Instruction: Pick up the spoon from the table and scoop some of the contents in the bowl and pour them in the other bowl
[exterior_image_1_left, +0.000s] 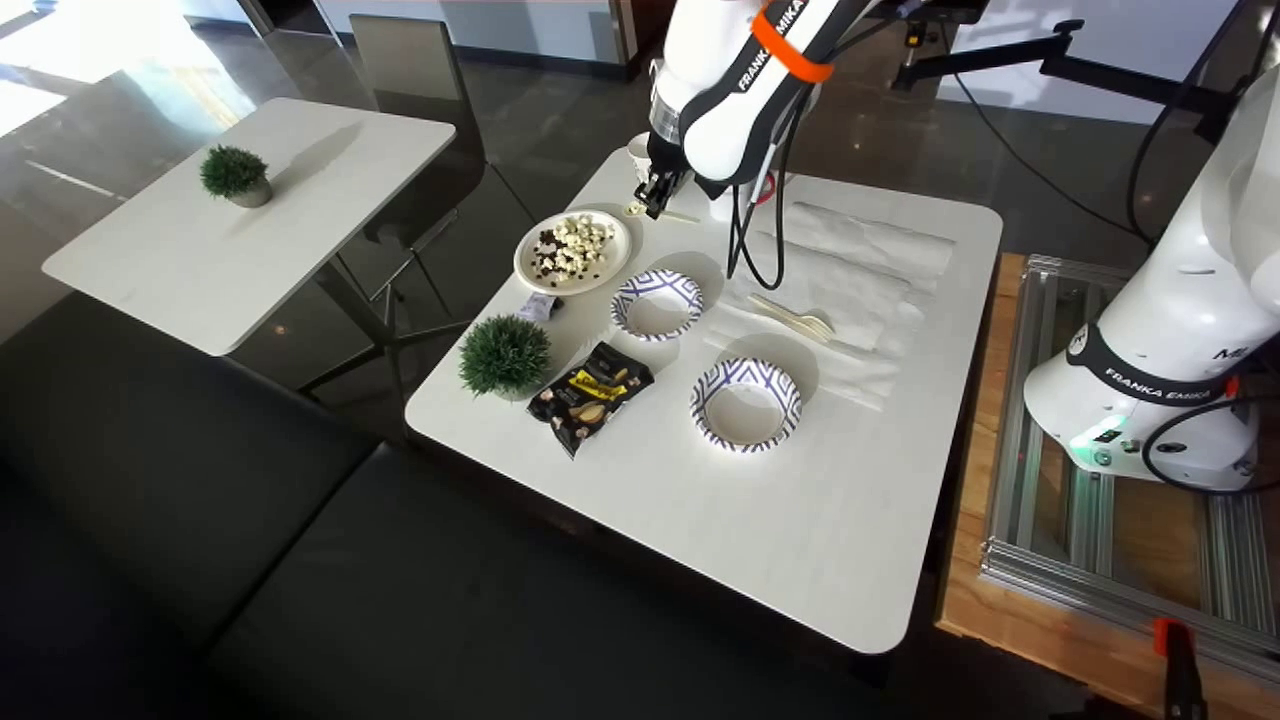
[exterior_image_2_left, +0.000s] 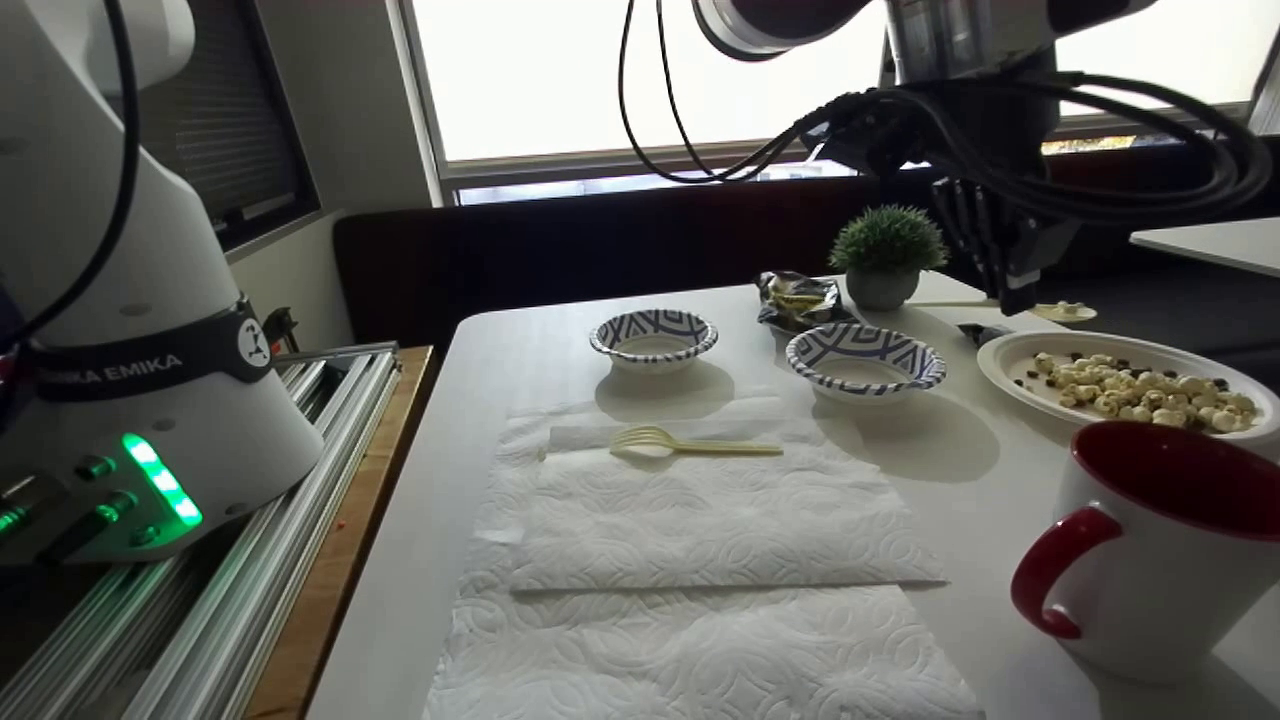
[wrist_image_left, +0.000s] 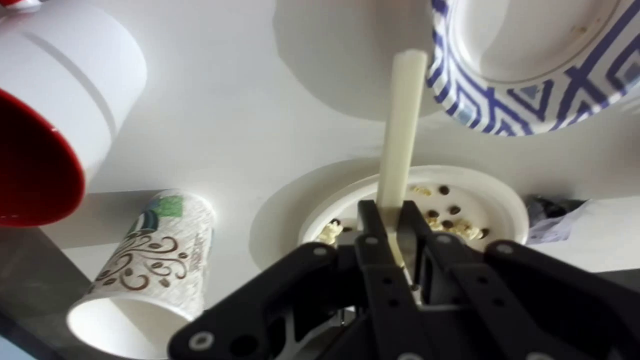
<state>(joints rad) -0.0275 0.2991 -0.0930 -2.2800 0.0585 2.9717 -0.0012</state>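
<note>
My gripper (exterior_image_1_left: 652, 192) is shut on the pale yellow spoon (exterior_image_1_left: 690, 217), and both show in the wrist view, the gripper (wrist_image_left: 389, 206) and the spoon handle (wrist_image_left: 404, 115). The spoon (exterior_image_2_left: 1078, 316) is held roughly level in the air near the white bowl (exterior_image_2_left: 992, 357), carrying a few pale pieces. Its scoop end is hidden in the wrist view. The white bowl (exterior_image_1_left: 604, 276) holds the contents (exterior_image_1_left: 575, 250), popcorn-like pieces with dark bits. A ridged bowl with blue pattern (exterior_image_1_left: 657, 310) stands beside it; another patterned bowl (exterior_image_1_left: 745, 410) stands farther off. Both look nearly bare inside.
A white mug with red inside (exterior_image_2_left: 1160, 580) and a paper cup (wrist_image_left: 155, 250) stand near the gripper. A fork (exterior_image_2_left: 690, 446) lies on paper towels (exterior_image_2_left: 720, 530). A black snack bag (exterior_image_1_left: 590, 395), a potted plant (exterior_image_1_left: 506, 355) and a small wrapper (exterior_image_1_left: 540, 307) lie along the side.
</note>
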